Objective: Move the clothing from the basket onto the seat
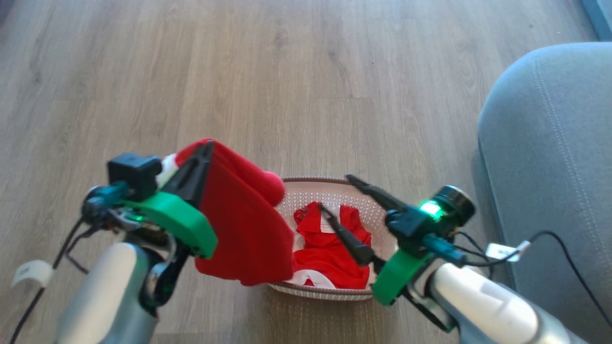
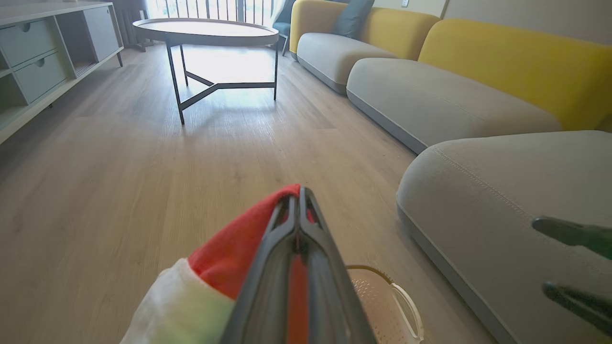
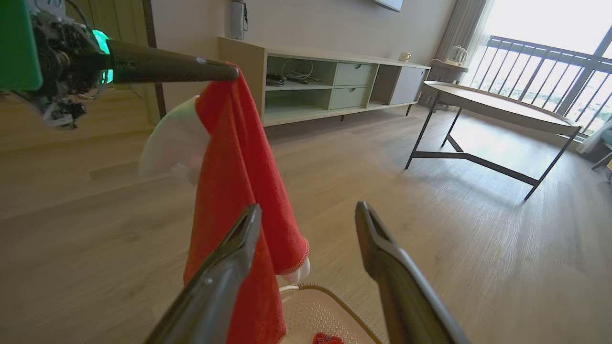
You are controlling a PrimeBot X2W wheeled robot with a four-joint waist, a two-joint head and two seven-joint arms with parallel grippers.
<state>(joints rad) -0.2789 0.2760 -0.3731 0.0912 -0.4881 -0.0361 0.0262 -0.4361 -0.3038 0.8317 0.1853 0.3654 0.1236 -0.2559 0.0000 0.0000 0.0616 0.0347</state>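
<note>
Red fabric is hanging from our left hand [image 1: 206, 147], which is clenching one garment [image 1: 239, 229] by its top edge, above the left end of the basket [image 1: 313, 181]. Our right hand [image 1: 334, 192] is hovering spread wide over the basket, gripping nothing. A second garment [image 1: 330, 255] is lying crumpled inside the basket. The seat [image 1: 550, 143] is sitting to the right of the basket, well apart from the held piece.

We are judging the pinch as narrow, so the cloth may be slipping free if we are swinging it fast. The low hem is dangling close to the basket's rim and could be catching there, dragging or tipping that light basket. Carrying it to the seat means crossing over the basket, where our right hand's parted fingers could be snagging the cloth.

The held garment is hanging with its long axis vertical. Its pinched edge is pointing up, its hem is pointing down at the basket's left end, and a white trim is bulging on the side away from the basket.
</note>
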